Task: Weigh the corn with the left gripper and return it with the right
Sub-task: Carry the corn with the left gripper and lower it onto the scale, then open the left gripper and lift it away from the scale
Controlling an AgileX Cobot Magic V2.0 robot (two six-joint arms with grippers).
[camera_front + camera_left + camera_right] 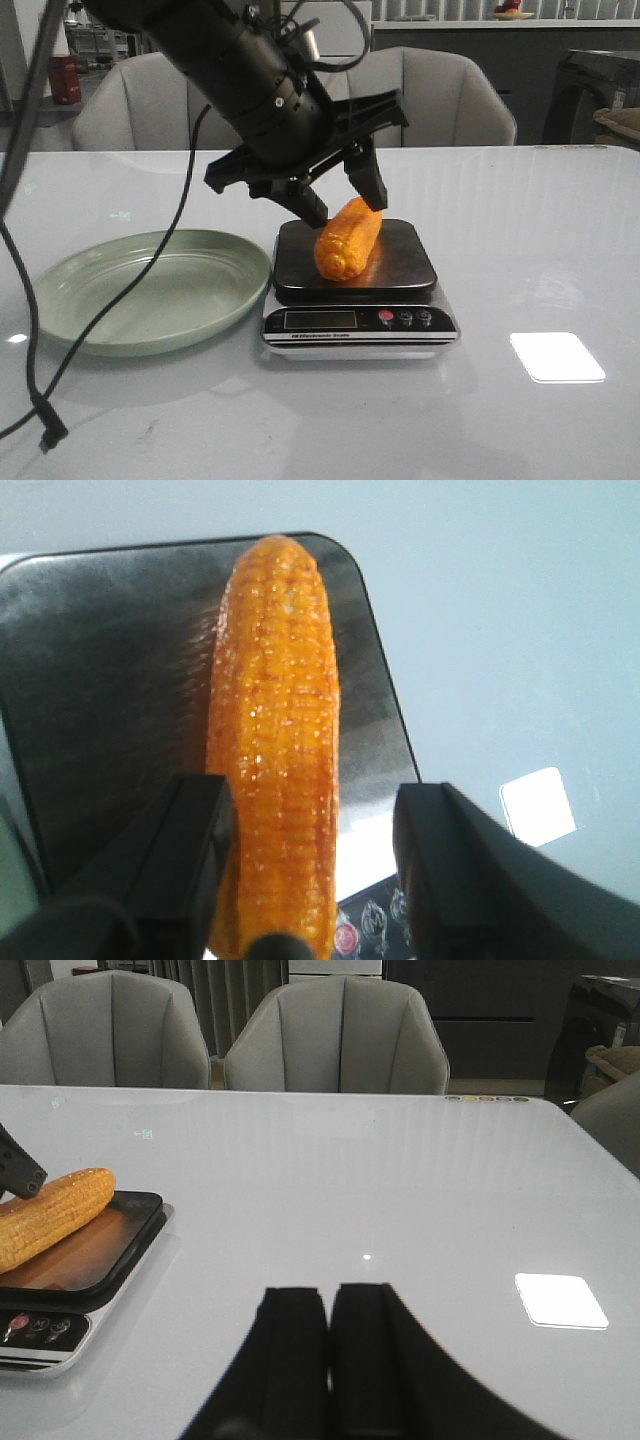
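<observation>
The corn lies on the kitchen scale beside the green plate, the left gripper spread open astride it, the right gripper pressed together; a finger could nudge the cob off onto the glossy white table fronting grey chairs.
</observation>
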